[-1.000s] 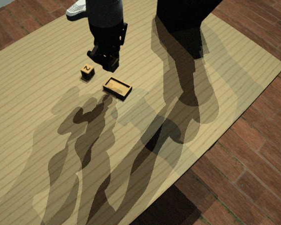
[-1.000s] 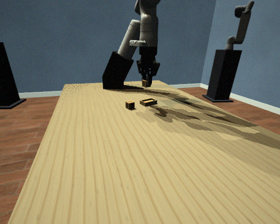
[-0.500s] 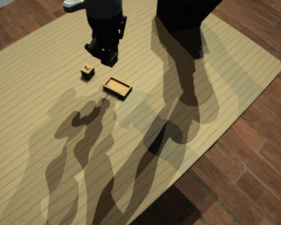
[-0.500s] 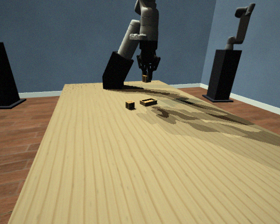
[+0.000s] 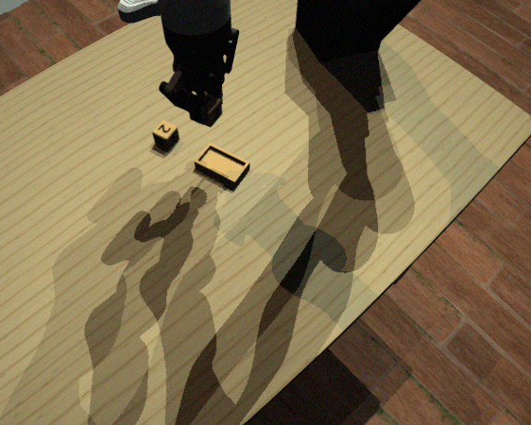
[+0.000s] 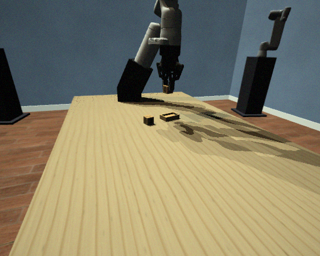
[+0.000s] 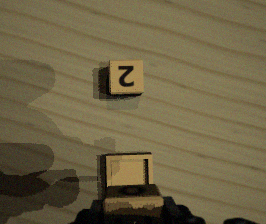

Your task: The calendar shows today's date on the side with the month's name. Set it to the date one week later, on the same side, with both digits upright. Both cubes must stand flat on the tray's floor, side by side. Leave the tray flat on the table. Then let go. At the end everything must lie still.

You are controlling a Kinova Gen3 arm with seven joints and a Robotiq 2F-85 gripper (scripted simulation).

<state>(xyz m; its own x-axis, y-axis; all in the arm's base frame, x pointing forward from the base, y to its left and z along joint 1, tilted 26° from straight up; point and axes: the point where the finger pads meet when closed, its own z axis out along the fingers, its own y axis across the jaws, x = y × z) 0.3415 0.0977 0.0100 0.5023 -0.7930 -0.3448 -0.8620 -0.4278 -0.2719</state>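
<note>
My gripper [image 5: 206, 112] [image 6: 168, 89] is shut on a wooden cube [image 6: 165, 89] [image 7: 134, 191] and holds it in the air, well above the table. A dark, hard-to-read mark shows on the cube's side in the exterior view. The small wooden tray [image 5: 223, 165] [image 6: 171, 118] [image 7: 126, 172] lies flat on the table with its visible floor bare; the held cube hides its near part in the wrist view. A second cube [image 5: 165, 135] [image 6: 148, 120] [image 7: 126, 77] stands on the table beside the tray, a 2 on its top face, turned upside down in the wrist view. Its side digits are too dark to read.
The black arm base [image 5: 351, 33] [image 6: 132, 85] stands at the table's far end in the exterior view. Broad arm shadows cross the wooden table [image 5: 53, 142] [image 6: 109, 170]. Another arm on a black pedestal [image 6: 254, 85] stands beyond the table.
</note>
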